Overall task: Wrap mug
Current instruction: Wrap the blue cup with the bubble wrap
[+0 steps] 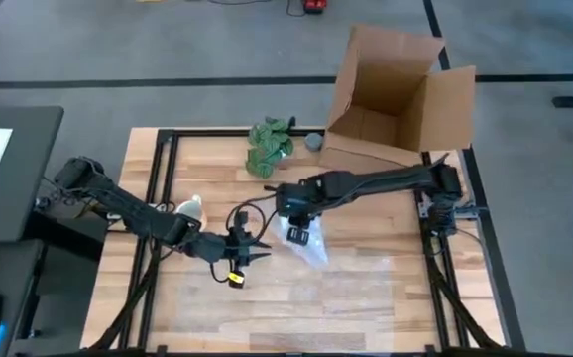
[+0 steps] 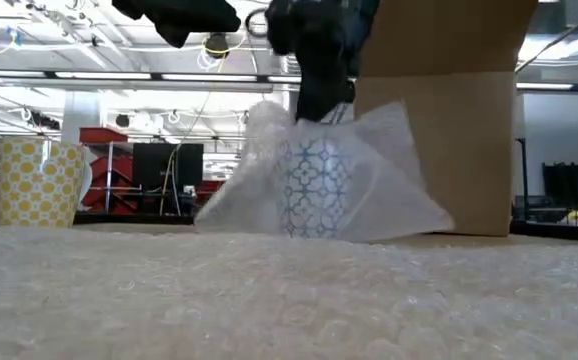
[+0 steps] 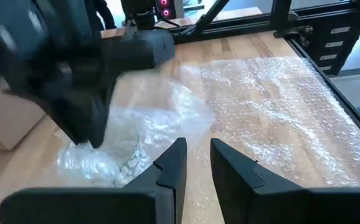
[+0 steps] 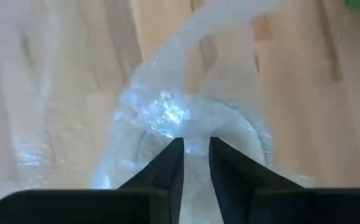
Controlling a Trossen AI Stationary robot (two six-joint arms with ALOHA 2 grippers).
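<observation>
You have the mug (image 2: pixel 314 190) standing upright near the middle of the wooden surface (image 1: pixel 366 297), draped in a sheet of clear bubble wrap (image 2: pixel 389 195) that spreads out across the boards around it. Its blue pattern shows through the plastic in the low view.

Your right gripper (image 4: pixel 195 152) sits directly over the mug, fingers drawn almost together and holding nothing, just above the bubble wrap lying over the mug's top. In the high view that arm reaches in from the right edge of the surface to the centre.

Your left gripper (image 3: pixel 197 163) hovers just beside the wrapped mug, on its left, fingers a narrow gap apart and holding nothing.

More bubble wrap lies flat over the near part of the surface; in the low view it fills the whole foreground.

At the far edge of the surface you can see an open cardboard box (image 1: pixel 401 94), a green leafy bunch (image 1: pixel 269 145) to its left, and a small grey round object (image 1: pixel 313 142) between them. A yellow patterned cup (image 2: pixel 37 181) stands off to the side in the low view.

Beyond the surface the room has a grey floor with dark lines, ceiling strip lights, and dark monitors (image 2: pixel 164 165) on benches.
</observation>
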